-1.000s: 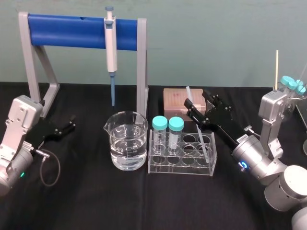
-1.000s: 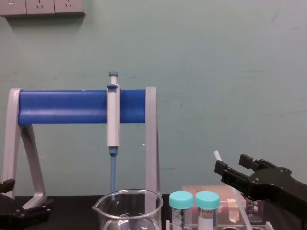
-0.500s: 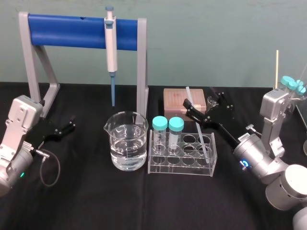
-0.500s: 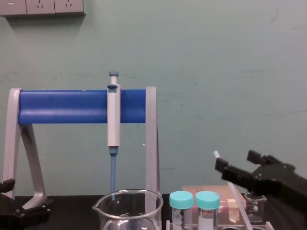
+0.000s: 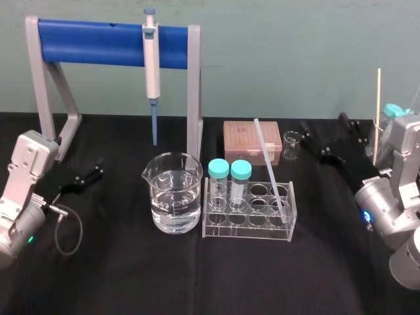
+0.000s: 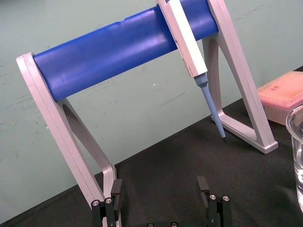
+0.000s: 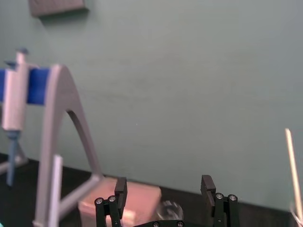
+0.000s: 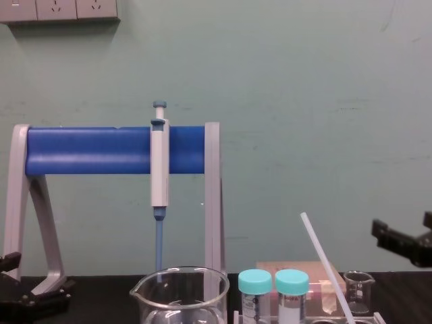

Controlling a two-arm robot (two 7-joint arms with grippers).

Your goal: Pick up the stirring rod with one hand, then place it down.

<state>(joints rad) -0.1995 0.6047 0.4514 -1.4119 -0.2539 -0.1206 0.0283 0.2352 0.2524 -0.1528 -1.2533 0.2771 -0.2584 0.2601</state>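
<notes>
Stirring rod [image 5: 269,164]: stands tilted in the clear tube rack [image 5: 246,227]. Its foot is in a hole at the rack's right end, and its top leans back over the pink box [image 5: 239,139]. Nothing grips it.
Right gripper [image 5: 321,122]: off to the right of the rod and well apart from it, near the small beaker [image 5: 291,144]. Fingers are spread wide and hold nothing; the right wrist view confirms the gap.
Left gripper [image 5: 98,168]: parked at far left by the foot of the blue stand [image 5: 98,42], fingers apart and empty.
Progress (judged): the rod is at rest and free, so this reads as the set-down finished. Little seems left but for the right arm to clear away. These views alone cannot rule out a pick-up still to come.
Hard to make out: whether the rod's foot touches the rack floor, since it blurs behind the clear wall. The chest view cuts off the rack base and rod foot, and part of the right gripper at its edge.
</notes>
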